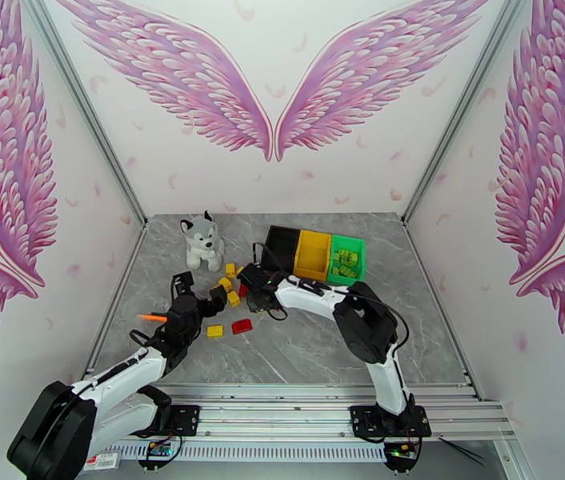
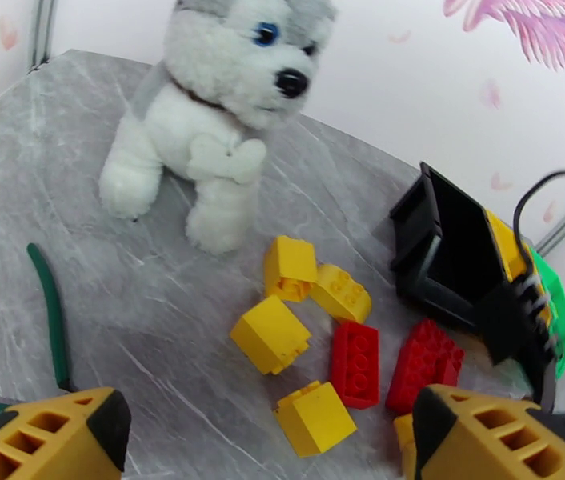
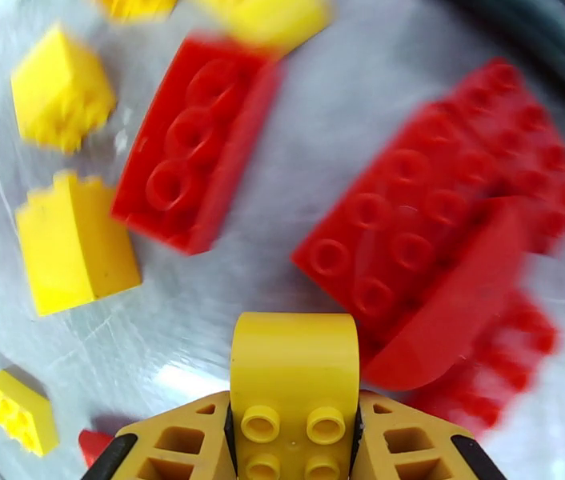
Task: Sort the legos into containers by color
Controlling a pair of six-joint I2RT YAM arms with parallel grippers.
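Right hand (image 3: 294, 442) clamped on yellow lego (image 3: 294, 358) by its flat sides: light, stiff, slick plastic, prob. won't crush. Left hand (image 2: 266, 446) wide open, empty; red legos (image 2: 354, 363) just ahead.

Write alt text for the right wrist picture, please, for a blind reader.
The right gripper holds a yellow lego between its fingers, above loose red legos and other yellow legos scattered on the grey marbled table.
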